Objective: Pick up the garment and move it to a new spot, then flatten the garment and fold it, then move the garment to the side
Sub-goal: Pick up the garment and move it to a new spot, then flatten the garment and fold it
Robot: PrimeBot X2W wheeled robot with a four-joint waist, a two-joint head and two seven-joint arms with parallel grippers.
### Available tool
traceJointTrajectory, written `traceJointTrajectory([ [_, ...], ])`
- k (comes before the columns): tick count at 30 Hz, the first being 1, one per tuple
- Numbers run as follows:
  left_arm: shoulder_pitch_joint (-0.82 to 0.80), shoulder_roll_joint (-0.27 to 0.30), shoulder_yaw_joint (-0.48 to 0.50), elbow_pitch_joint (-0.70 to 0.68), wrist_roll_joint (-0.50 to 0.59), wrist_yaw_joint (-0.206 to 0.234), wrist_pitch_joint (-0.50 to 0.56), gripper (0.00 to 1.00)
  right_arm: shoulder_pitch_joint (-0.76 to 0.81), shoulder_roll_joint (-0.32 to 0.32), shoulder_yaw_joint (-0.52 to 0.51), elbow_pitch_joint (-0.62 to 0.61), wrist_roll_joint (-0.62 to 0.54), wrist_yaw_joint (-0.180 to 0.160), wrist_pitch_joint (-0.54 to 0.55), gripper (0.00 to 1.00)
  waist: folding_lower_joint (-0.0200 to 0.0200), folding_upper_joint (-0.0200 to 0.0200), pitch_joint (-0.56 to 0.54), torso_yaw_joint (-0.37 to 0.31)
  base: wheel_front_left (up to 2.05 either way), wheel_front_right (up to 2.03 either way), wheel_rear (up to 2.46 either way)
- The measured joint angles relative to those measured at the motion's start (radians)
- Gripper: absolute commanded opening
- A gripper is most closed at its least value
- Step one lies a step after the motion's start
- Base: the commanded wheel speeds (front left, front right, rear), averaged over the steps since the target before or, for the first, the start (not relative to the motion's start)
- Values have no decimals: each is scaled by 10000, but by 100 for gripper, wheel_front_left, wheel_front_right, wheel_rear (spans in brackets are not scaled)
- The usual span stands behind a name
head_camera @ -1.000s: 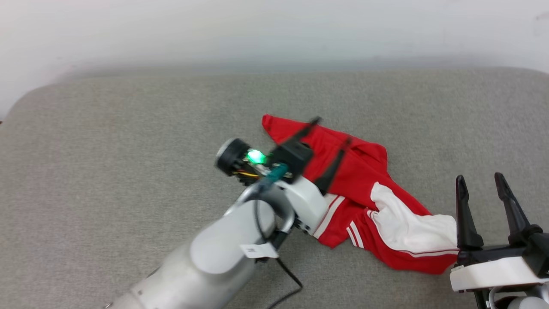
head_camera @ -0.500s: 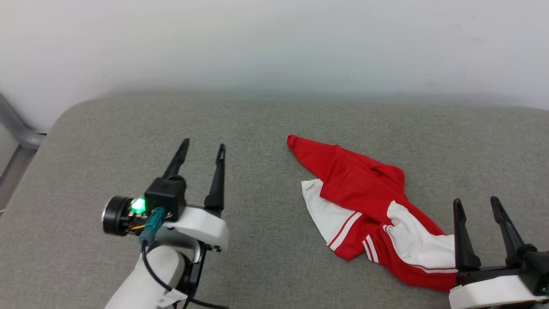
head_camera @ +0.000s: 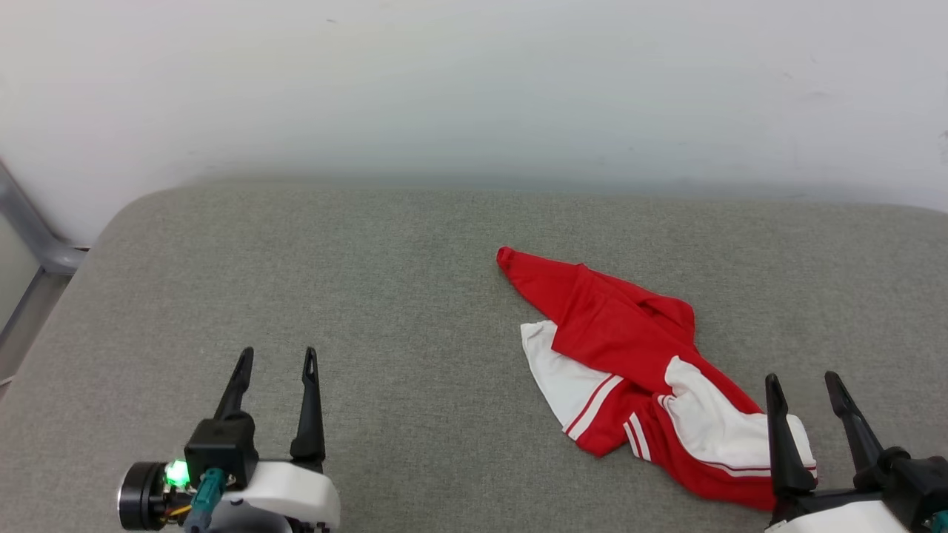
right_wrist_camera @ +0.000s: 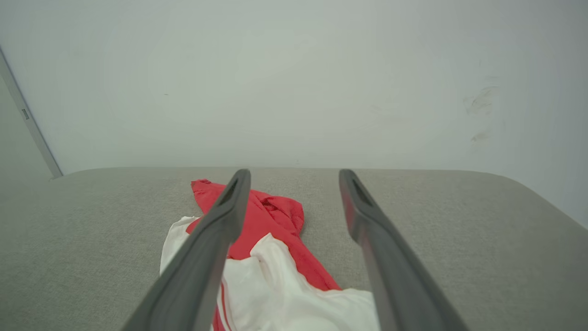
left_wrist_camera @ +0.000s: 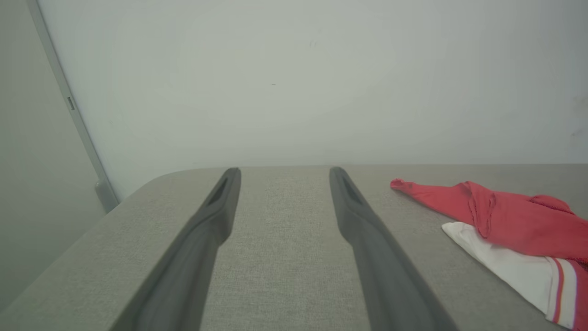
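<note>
Head view gives you the shirt (head_camera: pixel 629 348) lying crumpled on the grey cushion (head_camera: pixel 370 296), right of the middle. Its red body runs from a narrow tip at the far end down to the near right, and it lies loose, with nothing holding it. Since a second ago it has come out from under the left arm, so the white sleeve on its left side now shows. Since half a second ago its lie looks unchanged to you. The whole picture has shifted, so the camera has moved.

The right gripper (head_camera: pixel 802 379) stands at the shirt's near right end, as it did a second ago. Its jaws are spread wide and grip nothing. Its left finger crosses the end of the white sleeve, and you cannot tell whether it touches the cloth.

The left gripper (head_camera: pixel 278 354) was over the red cloth a second ago. It has since drawn back to the lower left, well apart from the shirt. Its jaws are also spread wide, with only bare cushion between the fingers.

Your count:
- one shirt, with two white sleeves showing
- two grippers, each with two dark fingers
- one cushion
- one pale wall (head_camera: pixel 444 89) behind it
- one grey post (head_camera: pixel 29 229) at the far left
</note>
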Motion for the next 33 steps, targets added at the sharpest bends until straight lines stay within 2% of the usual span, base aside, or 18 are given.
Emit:
traceJointTrajectory([
  [5,712,-405,330,13,449,-435,2,100,176,0,13,23,138,-2,0,100,0,0,-77,-195,0,0,0],
  [16,1237,-1058,1114,63,1181,-1064,2,100,508,0,-69,33,244,-2,0,100,0,0,-129,-435,0,0,0],
  [22,1263,-1237,1459,240,1432,-1404,2,100,511,0,-58,69,316,-2,0,100,0,0,-153,-453,0,0,0],
  [33,1307,-1517,1831,412,1758,-1764,0,100,512,0,-46,134,410,-2,0,100,1,0,-186,-422,0,0,0],
])
